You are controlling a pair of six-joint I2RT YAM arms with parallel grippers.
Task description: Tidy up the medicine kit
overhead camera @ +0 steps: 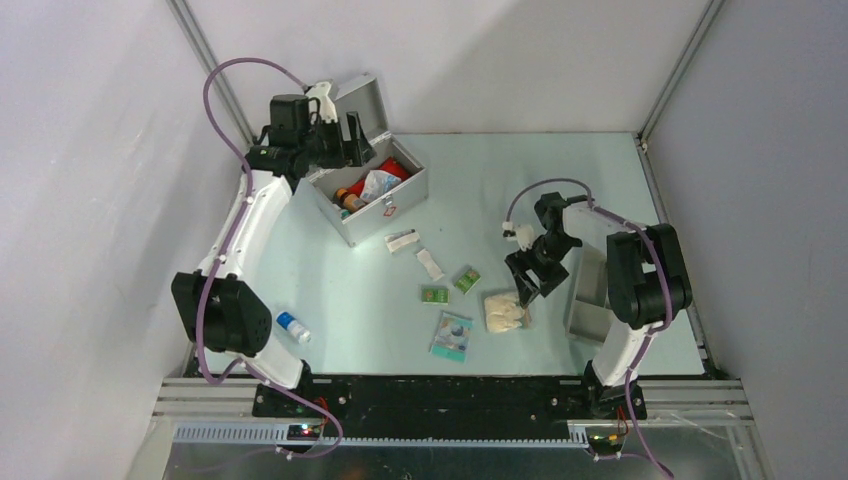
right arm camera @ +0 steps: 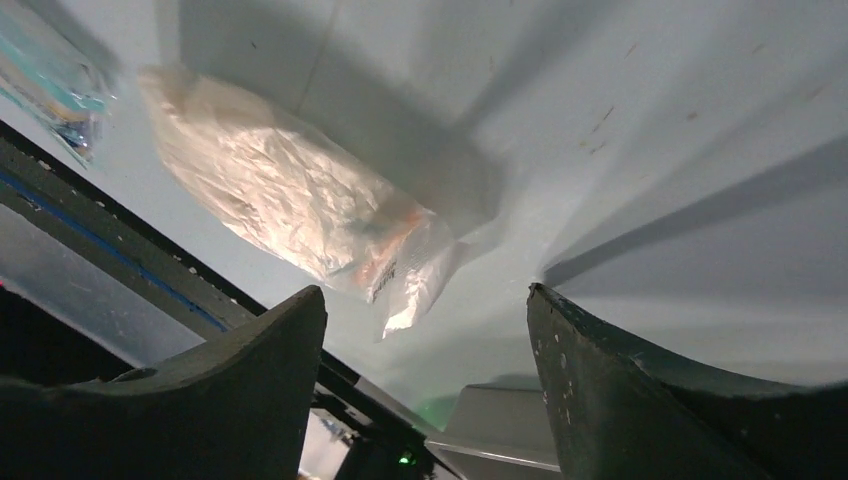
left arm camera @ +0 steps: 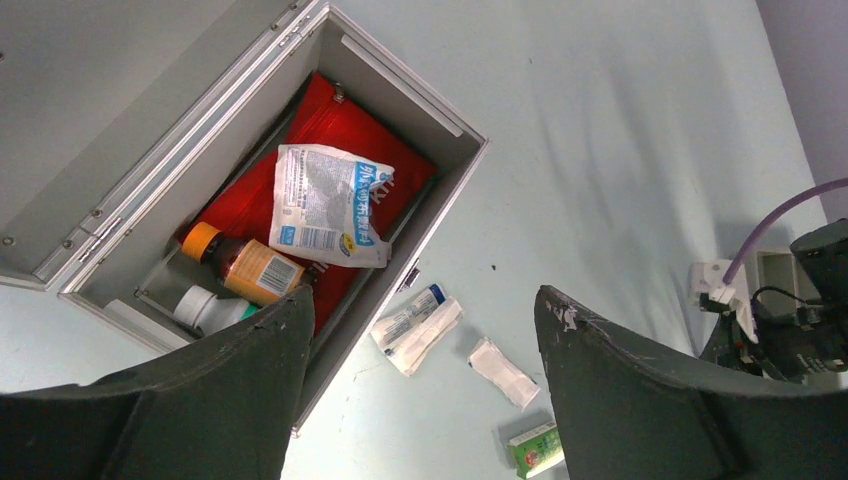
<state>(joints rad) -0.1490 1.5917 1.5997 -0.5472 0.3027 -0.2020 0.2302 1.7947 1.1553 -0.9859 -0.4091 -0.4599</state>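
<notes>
the pale green table (overhead camera: 560, 190) fills my view. the medicine kit (overhead camera: 375, 220) sits at its far left, lid thrown back against the wall, body angled. my left gripper (left arm camera: 422, 298) hangs above the kit's near edge, jaws wide apart, nothing between them. my right gripper (right arm camera: 425, 295) is low over the near right part of the table, jaws also spread and empty, just above a crinkled clear bag (right arm camera: 280, 195) of what looks like cotton. a grey tray (overhead camera: 588, 300) lies beside the right arm.

inside the kit i see a red pouch (left arm camera: 350, 130) with a white sachet (left arm camera: 330, 205) on top, then an orange-capped bottle (left arm camera: 245, 265) and a white bottle (left arm camera: 205, 308) at the left end.

loose on the table: a teal packet (overhead camera: 452, 336) near the bag, two green boxes (overhead camera: 434, 294) (overhead camera: 467, 279), a tube (overhead camera: 402, 240) and a white strip (overhead camera: 429, 264) just in front of the kit, and a blue-capped bottle (overhead camera: 293, 327) by the left arm's base.
</notes>
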